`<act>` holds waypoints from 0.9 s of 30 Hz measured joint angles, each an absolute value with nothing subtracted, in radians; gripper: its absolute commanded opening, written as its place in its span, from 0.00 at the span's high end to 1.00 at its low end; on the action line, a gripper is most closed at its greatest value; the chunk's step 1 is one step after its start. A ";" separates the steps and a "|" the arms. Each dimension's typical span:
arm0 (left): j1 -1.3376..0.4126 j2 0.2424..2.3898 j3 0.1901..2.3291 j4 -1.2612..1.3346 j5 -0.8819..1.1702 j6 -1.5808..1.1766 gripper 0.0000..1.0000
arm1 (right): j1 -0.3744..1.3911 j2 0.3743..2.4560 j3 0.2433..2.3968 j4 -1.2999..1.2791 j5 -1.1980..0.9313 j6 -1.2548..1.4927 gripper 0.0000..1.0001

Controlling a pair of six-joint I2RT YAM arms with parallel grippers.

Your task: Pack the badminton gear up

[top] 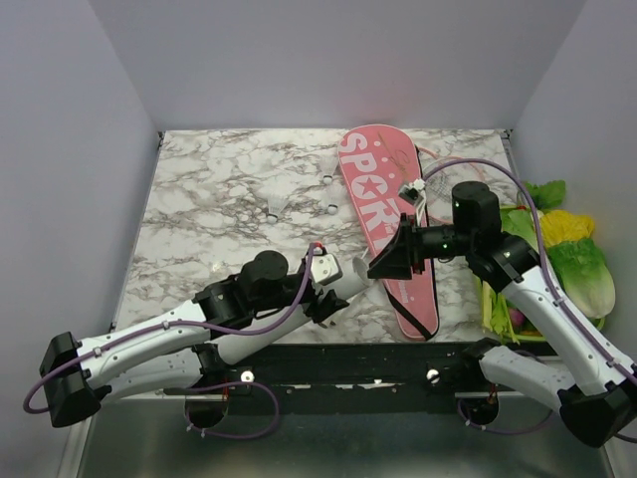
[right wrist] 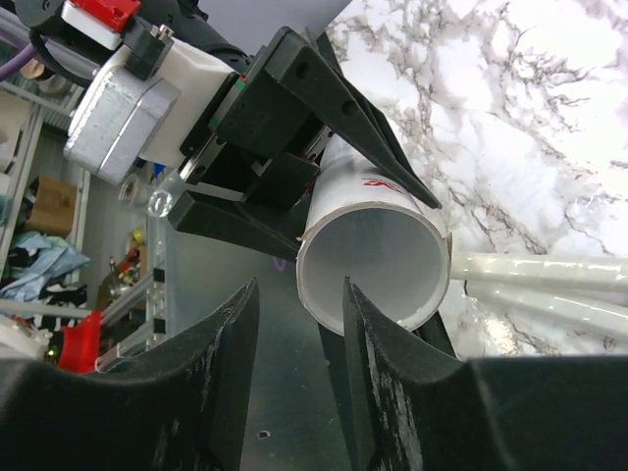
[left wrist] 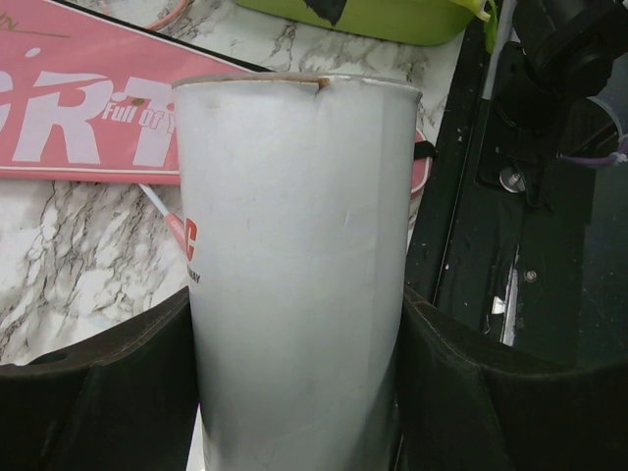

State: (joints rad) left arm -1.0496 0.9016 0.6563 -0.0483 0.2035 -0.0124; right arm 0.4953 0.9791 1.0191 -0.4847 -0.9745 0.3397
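- Clamped in the left pincer [left wrist: 296, 314]: the white tube [top: 350, 276], with a black finger pressed against each side of it.
- Held well above the marble counter [top: 219, 199] toward 6 o'clock in the top view, with the open end aimed at 3 o'clock.
- Facing that open end from 3 o'clock: the right pincer [right wrist: 297, 294], fingers a narrow gap apart. Near edge of the tube's rim lined up with the gap. No telling whether either finger touches it.
- From 1 o'clock down to 5 o'clock on the counter: the pink bag [top: 383, 214] with white "SPORT" lettering and black edging. Lying flat, long left side just beside the tube's mouth.
- Beside the tube in the left wrist view: a slim pink-white racket shaft [left wrist: 162, 208] on the marble, reaching up to the bag's edge.
- Off the counter's 3 o'clock edge: green and yellow toy vegetables [top: 572, 254], by a lime-green tray [left wrist: 353, 18].
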 measured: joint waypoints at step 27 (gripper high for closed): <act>-1.056 0.858 0.645 -0.047 0.210 -0.023 0.98 | 0.634 1.038 1.021 -0.433 -0.930 0.377 0.99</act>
State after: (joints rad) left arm -1.0557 0.8581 0.6449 -0.0467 0.2100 -0.0231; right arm 0.6338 1.0378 1.0214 -0.4332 -0.9298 0.3771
